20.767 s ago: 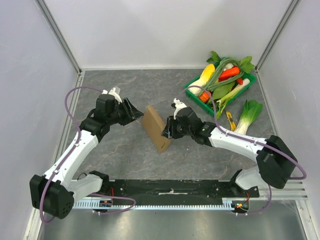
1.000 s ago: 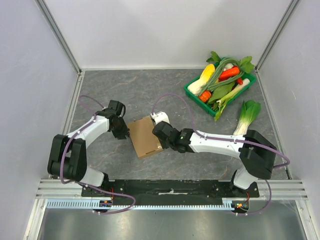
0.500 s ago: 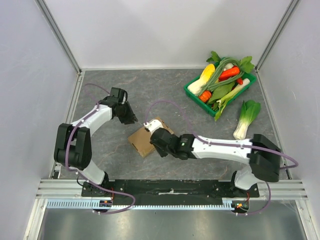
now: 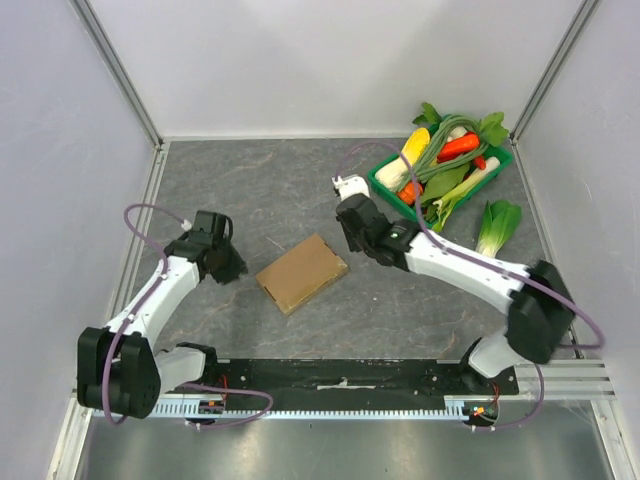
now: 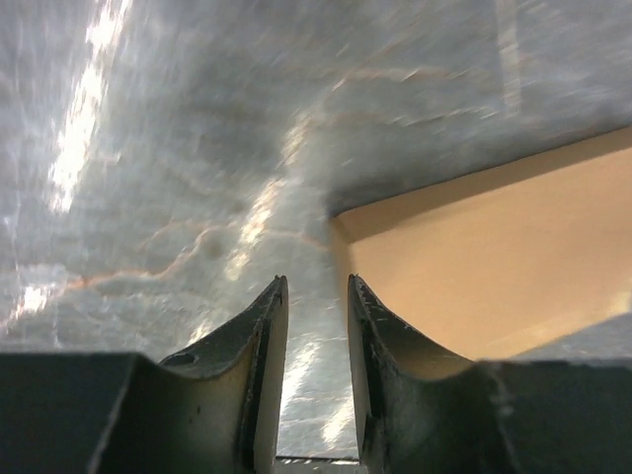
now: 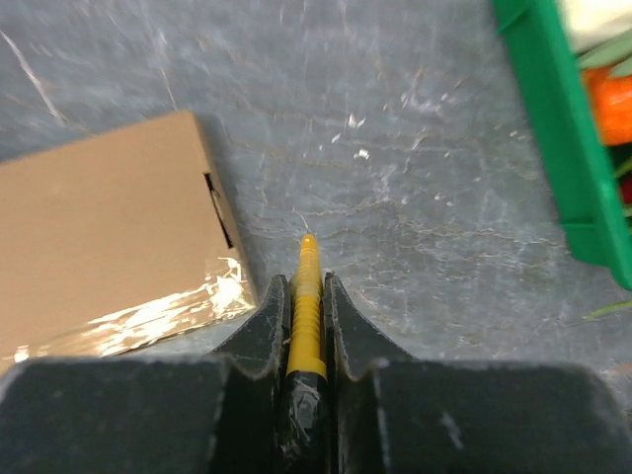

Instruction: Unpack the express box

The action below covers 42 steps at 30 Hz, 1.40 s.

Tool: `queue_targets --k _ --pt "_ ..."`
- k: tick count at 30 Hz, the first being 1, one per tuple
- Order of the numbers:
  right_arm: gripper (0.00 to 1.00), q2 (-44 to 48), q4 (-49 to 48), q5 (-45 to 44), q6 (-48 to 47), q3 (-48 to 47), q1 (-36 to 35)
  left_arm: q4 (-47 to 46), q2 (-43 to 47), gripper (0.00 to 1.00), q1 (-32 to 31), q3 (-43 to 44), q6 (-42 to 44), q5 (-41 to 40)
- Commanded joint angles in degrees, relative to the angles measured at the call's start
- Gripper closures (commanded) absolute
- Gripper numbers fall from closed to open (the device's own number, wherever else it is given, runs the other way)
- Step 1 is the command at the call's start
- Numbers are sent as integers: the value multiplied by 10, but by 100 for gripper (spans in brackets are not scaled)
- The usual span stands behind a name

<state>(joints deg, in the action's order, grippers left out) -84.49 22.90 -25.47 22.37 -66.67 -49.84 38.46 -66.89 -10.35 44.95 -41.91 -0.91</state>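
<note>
Left gripper (image 5: 316, 380): its fingers are standing parted by a narrow gap, gripping nothing, and it is hovering low over the grey marbled table (image 5: 178, 148).
Express box (image 4: 301, 272): it is lying flat and closed on the table, just ahead of the left gripper's tips and to their right. In the left wrist view its near corner is sitting just beyond the right finger.
Right gripper (image 6: 306, 326): its fingers are pressing together on a yellow tool (image 6: 307, 296), slim and ribbed, whose pointed end is sticking out past the fingertips toward the table.
Box seen from the right gripper: it is lying ahead and to the left of the yellow tool's point, apart from it, with a dark slot in the edge facing the gripper.
Tape (image 6: 158, 314): a clear, shiny strip is running along the part of the box nearest the right gripper's left finger.
Green tray (image 6: 553, 138): it is sitting ahead and to the right of the right gripper, holding vegetables.
Bok choy (image 4: 497, 228): it is lying on the table well apart from the right gripper, back along its arm and outside the tray.
</note>
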Motion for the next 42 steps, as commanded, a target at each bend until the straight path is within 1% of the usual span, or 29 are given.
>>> queue_targets --k 1,3,7,12,15,19,22,23,26,28,30,31,32,35,36,38,40,42 --pt "100 -91 1 60 -44 -49 39 -21 -17 66 -1 -50 -53 29" --pt "100 -114 2 81 -44 -55 43 -42 -44 67 -2 -50 -49 61" --pt "100 -114 1 138 -32 -50 43 -66 -79 69 -2 -37 -41 106" --pt "100 -70 -13 187 -13 12 34 -105 -108 69 -2 -14 -39 129" --pt "100 -44 -18 198 -6 37 13 -121 -153 71 -1 16 -26 155" --pt "100 -10 -8 192 27 59 -32 -154 -198 73 -1 50 -22 180" --pt "100 20 7 152 53 73 -78 -196 -233 73 -1 78 -22 205" --pt "100 31 10 144 71 76 -89 -224 -249 73 -1 89 -22 223" --pt "100 42 -5 127 88 97 -135 -263 -291 73 -2 115 -16 260" --pt "100 43 -29 118 81 114 -146 -279 -309 73 -1 130 -2 287" --pt "100 42 -40 98 87 123 -152 -288 -328 73 -1 150 4 296" --pt "100 40 -31 90 91 119 -153 -282 -330 73 -1 156 11 295" --pt "100 42 -24 84 94 115 -156 -273 -330 73 0 169 17 276" --pt "100 69 14 75 91 91 -175 -234 -294 68 6 181 46 229" --pt "100 78 23 75 87 80 -180 -211 -261 65 7 182 59 215" --pt "100 102 29 86 78 74 -193 -178 -226 61 10 187 75 166" --pt "100 113 -5 98 65 74 -198 -145 -172 52 9 176 95 134" --pt "100 109 -39 93 55 80 -204 -131 -140 29 9 159 104 122"
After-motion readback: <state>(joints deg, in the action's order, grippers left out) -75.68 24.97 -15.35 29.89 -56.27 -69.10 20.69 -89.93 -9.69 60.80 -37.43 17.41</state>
